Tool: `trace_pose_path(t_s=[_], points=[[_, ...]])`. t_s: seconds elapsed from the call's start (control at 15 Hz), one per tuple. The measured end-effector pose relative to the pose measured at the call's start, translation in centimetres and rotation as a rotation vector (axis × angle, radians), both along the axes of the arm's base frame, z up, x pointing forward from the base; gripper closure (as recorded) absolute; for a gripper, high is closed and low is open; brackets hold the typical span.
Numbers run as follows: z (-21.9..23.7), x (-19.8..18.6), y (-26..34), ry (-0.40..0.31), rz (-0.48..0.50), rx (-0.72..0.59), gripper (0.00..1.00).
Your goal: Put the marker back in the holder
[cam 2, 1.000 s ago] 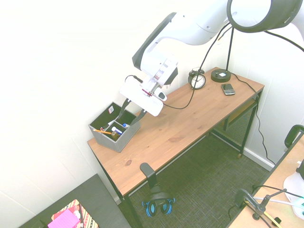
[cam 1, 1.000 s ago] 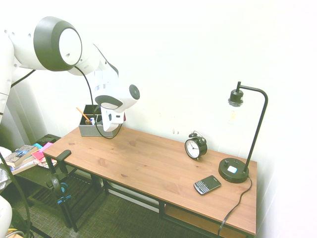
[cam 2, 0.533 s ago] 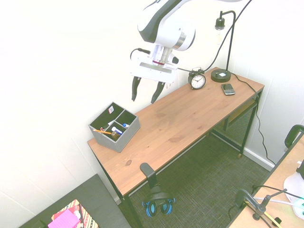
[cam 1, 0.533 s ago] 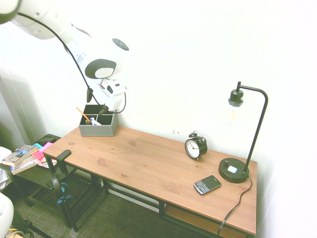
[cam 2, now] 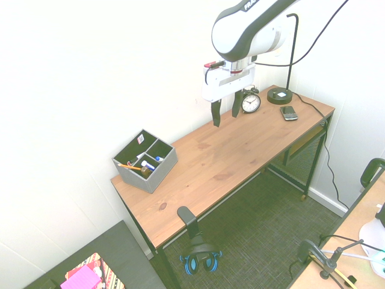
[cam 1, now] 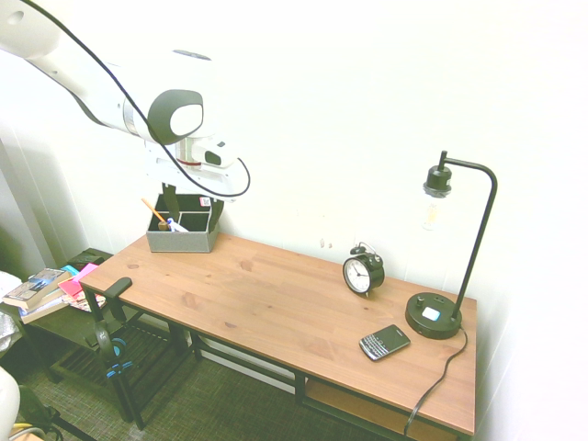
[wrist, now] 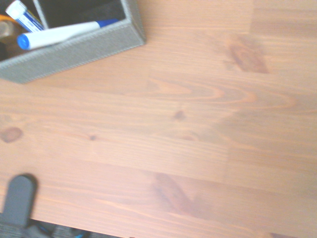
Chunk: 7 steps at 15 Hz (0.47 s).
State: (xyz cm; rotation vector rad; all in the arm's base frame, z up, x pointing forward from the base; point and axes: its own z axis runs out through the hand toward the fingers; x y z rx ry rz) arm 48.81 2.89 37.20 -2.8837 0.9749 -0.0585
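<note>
The grey holder (cam 1: 182, 242) (cam 2: 150, 179) stands at one end of the wooden table (cam 1: 276, 303) (cam 2: 240, 150), near the wall. The marker (wrist: 62, 33), white with a blue cap, lies slanted inside a front compartment of the holder (wrist: 74, 52); it shows small in the exterior views (cam 1: 175, 224) (cam 2: 148, 164). My gripper (cam 2: 225, 112) hangs open and empty high above the middle of the table, well away from the holder, with its dark fingers (cam 2: 215, 114) pointing down.
An orange pencil (cam 1: 152, 210) (cam 2: 129, 167) also sits in the holder. An alarm clock (cam 1: 363, 272) (cam 2: 250, 102), a phone (cam 1: 384, 343) (cam 2: 289, 112) and a black desk lamp (cam 1: 434, 318) (cam 2: 280, 95) stand at the table's other end.
The gripper opened over the holder and left the marker inside it. It then rose and swung away along the table toward the clock.
</note>
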Motion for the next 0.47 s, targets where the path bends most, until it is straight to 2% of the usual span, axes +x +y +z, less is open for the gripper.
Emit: trace_pose_path(t_s=[0.13,0.2,0.47], points=[[0.3,-0.5,-0.8,-0.039,0.055,-0.078,0.00],[0.7,-0.6,-1.1,-0.048,0.043,-0.090,0.00],[1.4,-0.7,-2.6,-0.054,-0.106,-0.090,0.00]])
